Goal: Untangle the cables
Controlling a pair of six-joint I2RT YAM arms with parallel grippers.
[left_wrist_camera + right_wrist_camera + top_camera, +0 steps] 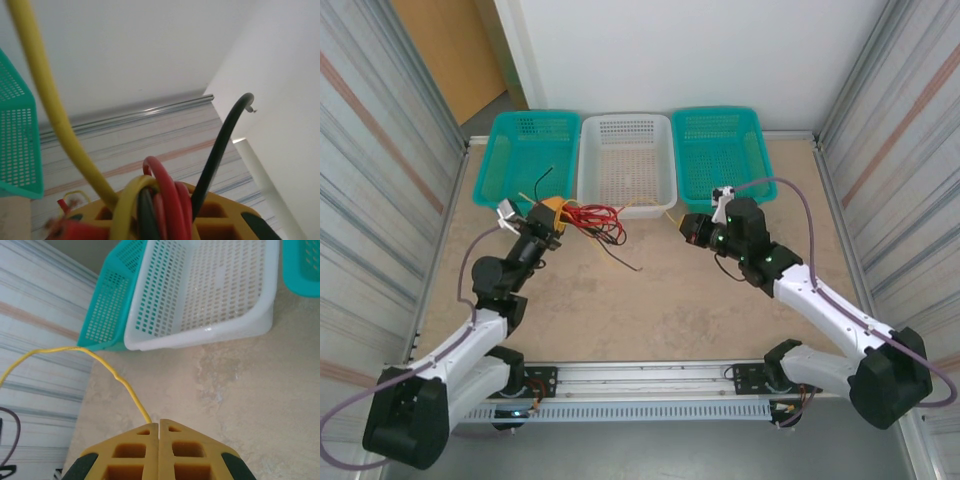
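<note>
Left wrist view: cables [168,196] sit clamped between the left claw [156,216] fingers.

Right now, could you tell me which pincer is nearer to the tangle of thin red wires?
Left. The left pincer grips the tangle of thin red wires at its left end; the right pincer sits apart to its right.

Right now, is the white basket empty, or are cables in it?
Empty: the white basket's mesh floor is bare seen from above; the red cables bunch outside it, by its front wall.
</note>
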